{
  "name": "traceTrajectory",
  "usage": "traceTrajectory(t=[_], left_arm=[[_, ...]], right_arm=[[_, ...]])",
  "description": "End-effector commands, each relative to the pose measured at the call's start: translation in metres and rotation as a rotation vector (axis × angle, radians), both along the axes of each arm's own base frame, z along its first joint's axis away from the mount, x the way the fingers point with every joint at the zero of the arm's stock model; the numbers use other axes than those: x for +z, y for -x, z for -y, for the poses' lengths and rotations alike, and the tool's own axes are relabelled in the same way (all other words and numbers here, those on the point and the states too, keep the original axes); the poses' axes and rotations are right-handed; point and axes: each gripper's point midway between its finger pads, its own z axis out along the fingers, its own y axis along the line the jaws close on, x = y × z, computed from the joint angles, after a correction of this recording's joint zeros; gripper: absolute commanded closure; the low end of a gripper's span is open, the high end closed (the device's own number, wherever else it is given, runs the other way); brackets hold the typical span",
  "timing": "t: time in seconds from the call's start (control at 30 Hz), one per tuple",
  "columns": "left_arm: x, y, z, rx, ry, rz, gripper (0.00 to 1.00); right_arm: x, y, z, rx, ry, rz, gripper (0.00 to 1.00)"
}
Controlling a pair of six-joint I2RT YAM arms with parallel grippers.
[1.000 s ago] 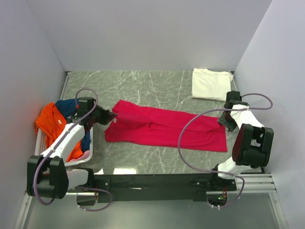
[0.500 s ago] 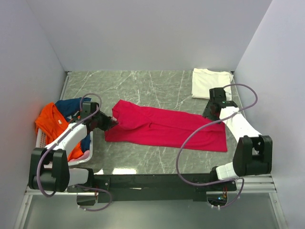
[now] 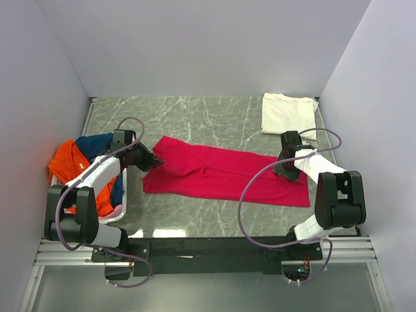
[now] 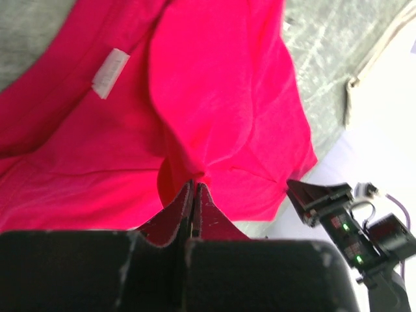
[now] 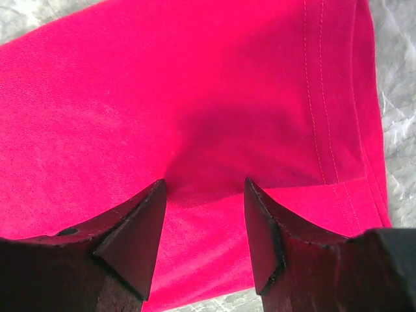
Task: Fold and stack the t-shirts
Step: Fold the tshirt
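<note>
A crimson-pink t-shirt lies folded into a long strip across the middle of the table. My left gripper is shut on a pinch of fabric at its left end, next to the white neck label. My right gripper stands open over the shirt's right end, near the stitched hem. Its fingertips rest down on the cloth and nothing is held between them. A folded cream-white t-shirt lies at the back right.
A white slatted basket stands at the left edge, holding an orange shirt and a navy shirt. Grey walls close in the marbled table on three sides. The arms' base rail runs along the near edge.
The right gripper has swung in from the right wall and come down onto the crimson shirt's right end. The left gripper kept its grip and shifted slightly at the left end.
</note>
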Motion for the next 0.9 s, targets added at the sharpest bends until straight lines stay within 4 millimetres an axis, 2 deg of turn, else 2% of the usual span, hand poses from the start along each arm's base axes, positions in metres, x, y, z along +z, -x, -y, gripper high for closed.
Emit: traceTrajectory(t=[0.0,0.13,0.2,0.27,0.37,0.4,0.47,0.5,0.53,0.57,0.6,0.67,0.7,0.73,0.77,0.8,0.83,0.87], left_arm=[[0.025,-0.009,0.008,-0.076,0.037,0.078,1.0],[0.04,-0.016,0.012,-0.098,0.055,0.114,1.0],[0.042,-0.018,0.012,-0.106,0.047,0.12,1.0],[0.045,-0.024,0.009,-0.096,0.036,0.138,1.0],[0.045,-0.034,0.004,-0.076,0.024,0.163,1.0],[0.041,-0.039,0.002,-0.075,0.024,0.158,1.0],[0.033,-0.044,0.003,-0.092,0.03,0.15,1.0],[0.032,-0.049,0.004,-0.101,0.029,0.165,1.0],[0.029,-0.052,0.005,-0.108,0.031,0.167,1.0],[0.027,-0.053,0.006,-0.119,0.038,0.168,1.0],[0.021,-0.059,0.006,-0.127,0.032,0.162,1.0],[0.012,-0.065,0.004,-0.132,0.025,0.152,1.0],[0.014,-0.07,0.002,-0.129,0.024,0.161,1.0],[0.014,-0.073,0.001,-0.127,0.026,0.17,1.0],[0.012,-0.076,0.0,-0.127,0.024,0.169,1.0],[0.012,-0.08,-0.003,-0.12,0.006,0.176,1.0],[0.01,-0.082,-0.005,-0.114,-0.006,0.175,1.0],[0.007,-0.085,-0.008,-0.102,-0.019,0.173,1.0]], right_arm=[[0.002,-0.006,0.001,-0.04,-0.01,0.034,0.42],[0.022,-0.009,-0.008,-0.038,-0.034,0.092,0.43],[0.045,-0.018,-0.024,0.0,-0.065,0.162,0.43],[0.066,-0.027,-0.053,0.07,-0.114,0.221,0.43],[0.086,-0.038,-0.093,0.134,-0.191,0.276,0.45],[0.089,-0.035,-0.118,0.182,-0.219,0.278,0.46],[0.096,-0.042,-0.15,0.246,-0.259,0.295,0.48],[0.098,-0.038,-0.176,0.301,-0.281,0.295,0.49],[0.093,-0.04,-0.194,0.337,-0.289,0.28,0.51],[0.102,-0.045,-0.212,0.368,-0.312,0.299,0.52],[0.102,-0.037,-0.239,0.435,-0.329,0.294,0.52],[0.103,-0.043,-0.274,0.494,-0.347,0.296,0.54],[0.102,-0.033,-0.298,0.552,-0.359,0.29,0.55],[0.093,-0.033,-0.312,0.577,-0.357,0.271,0.55],[0.101,-0.034,-0.33,0.607,-0.37,0.289,0.56],[0.101,-0.033,-0.341,0.625,-0.379,0.291,0.56],[0.09,-0.025,-0.358,0.658,-0.384,0.266,0.56],[0.094,-0.025,-0.371,0.667,-0.407,0.273,0.56]])
